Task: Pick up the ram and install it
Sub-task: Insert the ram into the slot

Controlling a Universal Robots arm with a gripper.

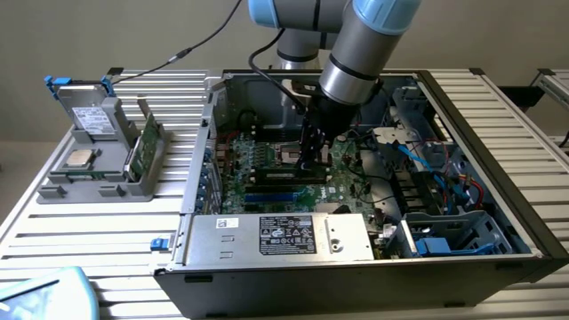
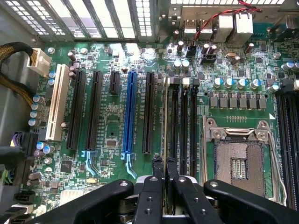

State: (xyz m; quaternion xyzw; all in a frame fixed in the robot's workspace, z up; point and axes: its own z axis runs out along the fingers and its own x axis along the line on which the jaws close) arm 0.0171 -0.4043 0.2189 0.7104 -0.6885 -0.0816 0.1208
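My gripper [image 1: 310, 159] reaches down inside the open computer case [image 1: 462, 120], over the motherboard [image 2: 112, 116]. In the wrist view its two black fingers [image 2: 158, 169] stand almost together. A thin, pale-edged board, the ram [image 2: 165, 116], is seen edge-on between them. It runs along the black memory slots [image 2: 181, 126] beside the empty processor socket [image 2: 238, 158]. My gripper [image 2: 164, 170] is shut on its near end. Whether the ram sits fully down in its slot I cannot tell.
A grey holder [image 1: 62, 190] at the exterior view's left carries a wider green card [image 1: 144, 148], a square silver chip [image 1: 80, 158] and a drive [image 1: 89, 117]. The power supply [image 1: 280, 235] fills the left part of the case front. Blue and red cables [image 1: 444, 167] lie at the exterior view's right.
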